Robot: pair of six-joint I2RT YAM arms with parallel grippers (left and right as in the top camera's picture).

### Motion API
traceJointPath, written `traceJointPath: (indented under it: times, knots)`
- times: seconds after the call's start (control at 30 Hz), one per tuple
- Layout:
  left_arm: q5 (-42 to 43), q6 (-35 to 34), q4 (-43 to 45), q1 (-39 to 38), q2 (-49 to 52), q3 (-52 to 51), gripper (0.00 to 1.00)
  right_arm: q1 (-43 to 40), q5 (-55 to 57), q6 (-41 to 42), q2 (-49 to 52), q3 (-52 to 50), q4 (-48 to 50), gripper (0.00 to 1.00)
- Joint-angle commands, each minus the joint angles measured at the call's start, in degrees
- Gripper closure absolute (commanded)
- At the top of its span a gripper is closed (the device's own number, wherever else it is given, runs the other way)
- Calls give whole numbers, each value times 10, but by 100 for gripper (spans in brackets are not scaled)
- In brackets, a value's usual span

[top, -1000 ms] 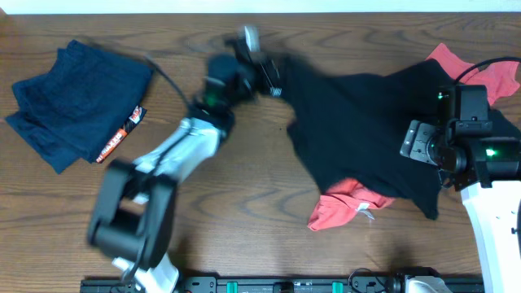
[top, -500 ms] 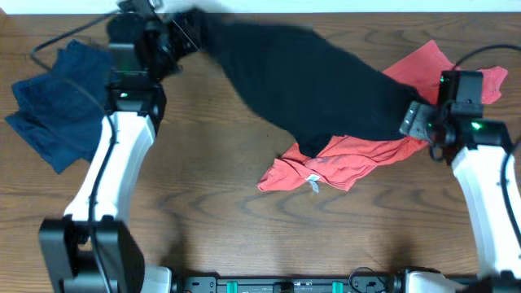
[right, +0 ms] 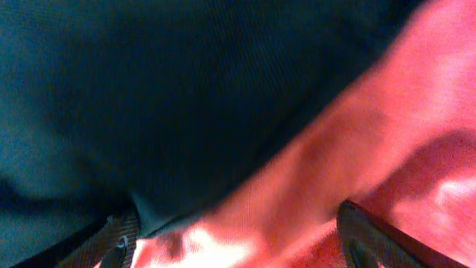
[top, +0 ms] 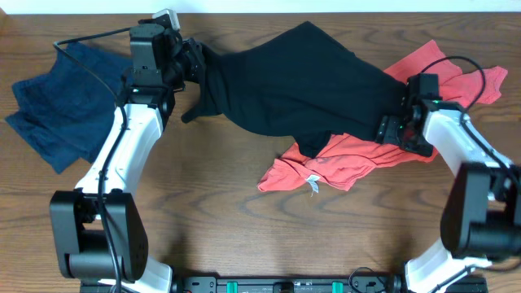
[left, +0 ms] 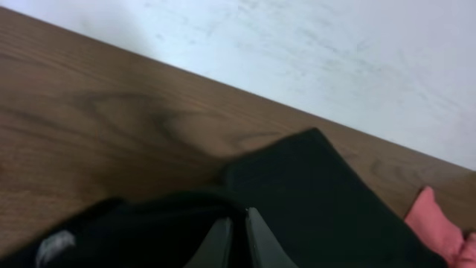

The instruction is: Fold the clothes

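Left gripper, clamped on the black T-shirt, has dragged it left, spreading it for folding; right gripper stands wide open.

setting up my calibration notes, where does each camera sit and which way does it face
overhead: above the table, looking straight down on the black shirt, red shirt and navy cloth; left arm and right arm show.
left wrist: on the left arm, raised, facing across the table to the wall; left gripper, shut on the black shirt, at the bottom.
right wrist: on the right arm, close over both shirts; right gripper, open, fingers in the bottom corners.
shared: all three see the black shirt and red shirt.
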Motion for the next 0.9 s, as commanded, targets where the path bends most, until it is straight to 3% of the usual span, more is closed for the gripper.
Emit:
traceJointPath:
  times: [0.0, 0.03, 0.1, 0.17, 0.2, 0.57, 0.73, 0.87]
  knots:
    - [-8, 14, 2, 0, 7, 5, 93, -3, 0, 17, 45, -4, 15, 17]
    - [-8, 14, 2, 0, 7, 5, 92, -3, 4, 17, 56, -4, 17, 20]
    - [-8, 14, 2, 0, 7, 5, 92, -7, 44, 22, 73, -4, 9, 43]
    - [-8, 14, 0, 0, 7, 5, 92, -16, 94, 41, 73, -4, -6, 59]
    - [-8, 14, 0, 0, 7, 5, 92, -22, 116, 45, 68, -4, -12, 60]
    - [-61, 34, -13, 0, 7, 5, 94, -202, 168, 40, -5, -2, -4, 36]
    - [-74, 40, -14, 0, 7, 5, 94, -277, 117, 15, -4, -2, 7, 34]
    - [-81, 44, -14, 0, 7, 5, 94, -305, 78, 3, -5, -2, 22, 21]
